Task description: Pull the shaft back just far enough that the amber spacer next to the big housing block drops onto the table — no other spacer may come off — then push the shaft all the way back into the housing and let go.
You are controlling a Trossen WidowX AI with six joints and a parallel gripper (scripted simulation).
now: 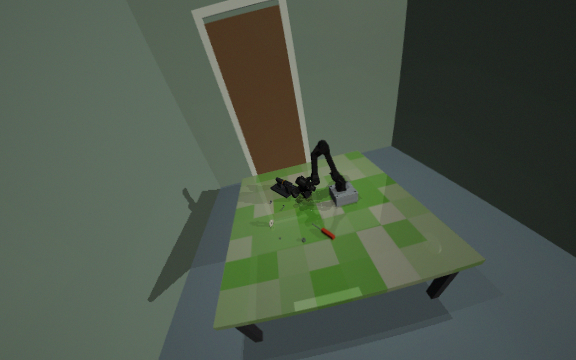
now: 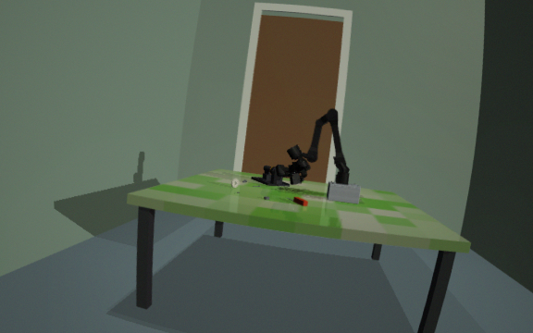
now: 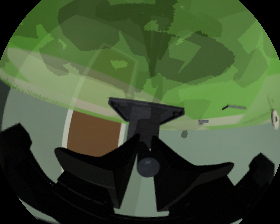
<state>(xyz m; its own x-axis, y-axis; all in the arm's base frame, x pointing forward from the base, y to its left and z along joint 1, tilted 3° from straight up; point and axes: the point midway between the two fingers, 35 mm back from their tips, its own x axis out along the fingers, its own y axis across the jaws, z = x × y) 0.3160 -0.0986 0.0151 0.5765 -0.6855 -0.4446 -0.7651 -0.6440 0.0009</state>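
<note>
The black shaft fixture point(image 1: 282, 190) point(image 2: 259, 178) point(image 3: 145, 106) stands on the green patchwork table near its back. My gripper point(image 1: 295, 191) point(image 2: 287, 170) point(image 3: 145, 137) is low beside the fixture, shut on the shaft. The shaft's round dark end point(image 3: 148, 167) shows between the fingers in the wrist view, with the fixture beyond it. The housing block and the spacers are too small and dark to tell apart; only a faint orange tint shows on the fixture in the top view. Whether the amber spacer is on the shaft or on the table, I cannot tell.
A grey box point(image 1: 344, 195) point(image 2: 344, 192) stands at the arm's base. A red-handled screwdriver point(image 1: 328, 233) point(image 2: 301, 201) lies in front. A small white ring point(image 1: 271, 223) point(image 2: 237, 183) point(image 3: 275, 119) stands to the left, with several small dark parts scattered about.
</note>
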